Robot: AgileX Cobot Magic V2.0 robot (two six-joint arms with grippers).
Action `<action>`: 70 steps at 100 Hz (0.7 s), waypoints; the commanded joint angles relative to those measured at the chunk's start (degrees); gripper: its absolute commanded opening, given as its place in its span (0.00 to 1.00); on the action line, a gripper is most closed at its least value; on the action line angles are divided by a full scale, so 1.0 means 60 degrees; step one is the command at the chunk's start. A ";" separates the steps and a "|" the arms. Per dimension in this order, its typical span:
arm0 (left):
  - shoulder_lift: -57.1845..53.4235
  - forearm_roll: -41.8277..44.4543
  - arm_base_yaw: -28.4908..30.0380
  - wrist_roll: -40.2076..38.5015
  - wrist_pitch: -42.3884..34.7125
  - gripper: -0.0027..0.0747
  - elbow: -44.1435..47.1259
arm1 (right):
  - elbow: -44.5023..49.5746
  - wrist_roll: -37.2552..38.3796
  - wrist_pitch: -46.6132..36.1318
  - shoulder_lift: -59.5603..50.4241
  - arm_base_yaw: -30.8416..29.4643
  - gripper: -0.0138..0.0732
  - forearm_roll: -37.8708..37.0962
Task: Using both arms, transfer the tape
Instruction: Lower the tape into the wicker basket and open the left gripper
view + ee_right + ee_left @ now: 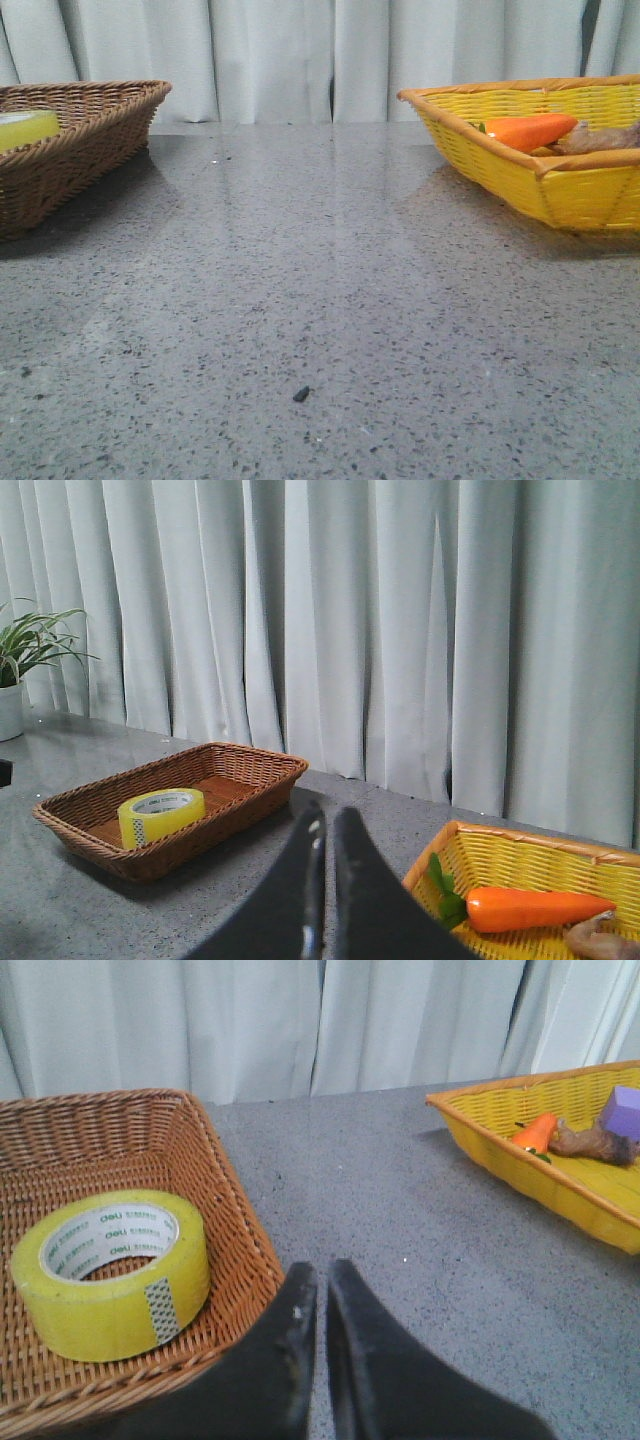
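The wide roll of translucent yellow packing tape lies flat in the brown wicker basket on the speckled grey worktop. Both arms' fingers are closed, holding nothing.

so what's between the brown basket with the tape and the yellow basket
Only bare grey tabletop lies between the brown basket holding the tape and the yellow basket; the front view shows one small dark speck nearer the camera.

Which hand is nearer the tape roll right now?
Left. The left hand hangs just outside the brown basket holding the tape roll; the right hand sits farther off, beside the yellow basket.
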 commanded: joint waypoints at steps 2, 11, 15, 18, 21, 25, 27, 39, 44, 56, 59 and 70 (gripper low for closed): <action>0.0076 -0.0211 -0.0058 -0.0008 -0.0742 0.01 -0.0146 | -0.0173 -0.0079 -0.0684 0.0152 -0.0017 0.08 -0.0135; 0.0076 -0.0211 -0.0058 -0.0008 -0.0742 0.01 -0.0088 | -0.0173 -0.0079 -0.0684 0.0152 -0.0017 0.08 -0.0135; 0.0076 -0.0211 -0.0058 -0.0008 -0.0742 0.01 -0.0083 | -0.0173 -0.0079 -0.0684 0.0152 -0.0017 0.08 -0.0135; 0.0076 -0.0211 -0.0058 -0.0008 -0.0742 0.01 -0.0083 | -0.0173 -0.0079 -0.0684 0.0152 -0.0017 0.08 -0.0135; 0.0076 -0.0211 -0.0058 -0.0008 -0.0769 0.01 -0.0066 | -0.0173 -0.0079 -0.0684 0.0152 -0.0017 0.08 -0.0135; 0.0061 -0.0239 -0.0058 -0.0008 -0.0930 0.01 0.0052 | -0.0173 -0.0079 -0.0684 0.0152 -0.0017 0.08 -0.0135; 0.0007 -0.0292 -0.0058 -0.0008 -0.1024 0.01 0.0139 | -0.0173 -0.0079 -0.0684 0.0152 -0.0017 0.08 -0.0135; -0.0584 -0.0045 -0.0021 -0.0008 -0.1271 0.01 0.0801 | -0.0173 -0.0079 -0.0684 0.0152 -0.0017 0.08 -0.0135; -0.1026 0.0973 0.0083 -0.0008 -0.1808 0.01 0.1359 | -0.0173 -0.0079 -0.0684 0.0152 -0.0017 0.08 -0.0135; -0.2437 0.2333 0.0583 -0.0008 -0.3240 0.01 0.2962 | -0.0173 -0.0079 -0.0684 0.0152 -0.0017 0.08 -0.0135; -0.2765 0.2333 0.0737 -0.0008 -0.3469 0.01 0.3318 | -0.0173 -0.0079 -0.0684 0.0152 -0.0017 0.08 -0.0135; -0.3915 0.2085 0.1442 -0.0362 -0.3549 0.01 0.4321 | -0.0173 -0.0079 -0.0684 0.0152 -0.0017 0.08 -0.0135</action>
